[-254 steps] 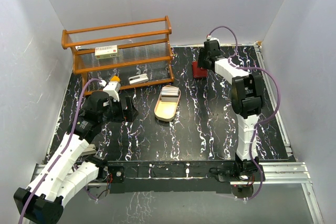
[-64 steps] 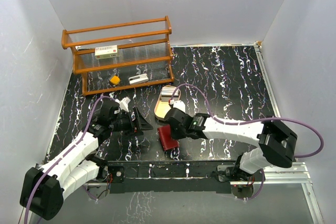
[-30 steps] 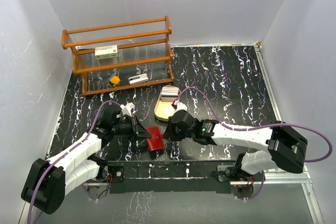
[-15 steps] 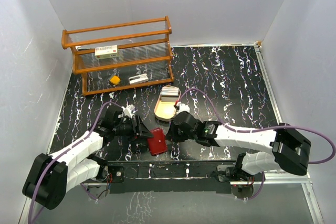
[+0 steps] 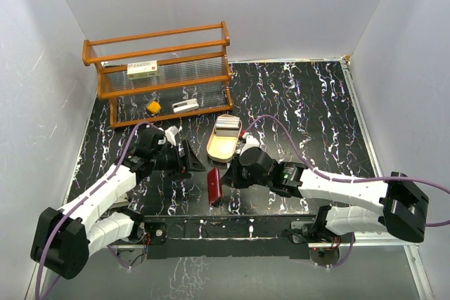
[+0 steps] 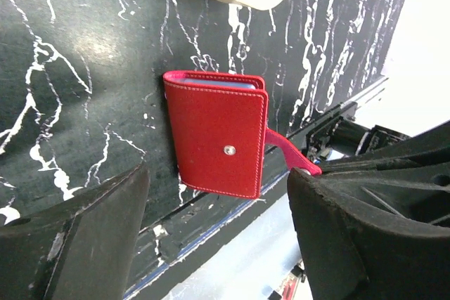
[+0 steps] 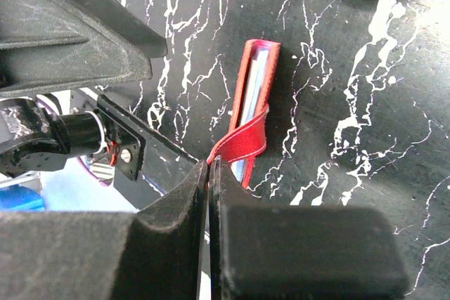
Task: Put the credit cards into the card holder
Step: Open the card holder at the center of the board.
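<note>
The dark-red card holder (image 5: 214, 187) stands on its edge near the table's front edge, closed, with pale inner pockets showing along its top (image 7: 254, 82). My right gripper (image 7: 209, 163) is shut on its snap tab (image 7: 242, 142). In the top view the right gripper (image 5: 228, 176) sits just right of the holder. My left gripper (image 5: 191, 159) is open and sits left of the holder without touching it. In the left wrist view the holder's red face (image 6: 218, 138) lies beyond the spread fingers (image 6: 77, 237). The credit cards (image 5: 226, 125) lie in a pale stack at the far end of the tan tray.
The tan oval tray (image 5: 219, 148) lies just behind the holder. A wooden rack (image 5: 162, 68) at the back left carries a white red-labelled box (image 5: 143, 69), a yellow thing (image 5: 152, 107) and a white item (image 5: 185, 106). The table's front edge (image 5: 232, 210) is close by.
My left gripper has stayed open and moved a little to the right. The holder has tipped from leaning to standing on edge, pulled by its tab in the right gripper.
</note>
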Controlling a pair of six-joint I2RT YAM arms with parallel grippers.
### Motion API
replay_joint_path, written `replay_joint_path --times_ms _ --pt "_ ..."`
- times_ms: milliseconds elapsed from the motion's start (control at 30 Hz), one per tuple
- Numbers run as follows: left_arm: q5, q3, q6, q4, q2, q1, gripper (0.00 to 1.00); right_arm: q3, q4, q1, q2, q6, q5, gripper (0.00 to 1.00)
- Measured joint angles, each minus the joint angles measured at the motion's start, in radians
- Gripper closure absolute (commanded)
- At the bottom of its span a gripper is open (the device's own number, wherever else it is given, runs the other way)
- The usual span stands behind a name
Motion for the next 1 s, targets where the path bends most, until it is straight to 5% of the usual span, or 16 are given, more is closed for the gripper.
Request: replay_joint_path --times_ms 1000 --pt "0.082 -0.148 -0.097 0.097 -0.068 0.0 0.33 0.002 0.149 0.0 0.034 0.045 -0.089 1.0"
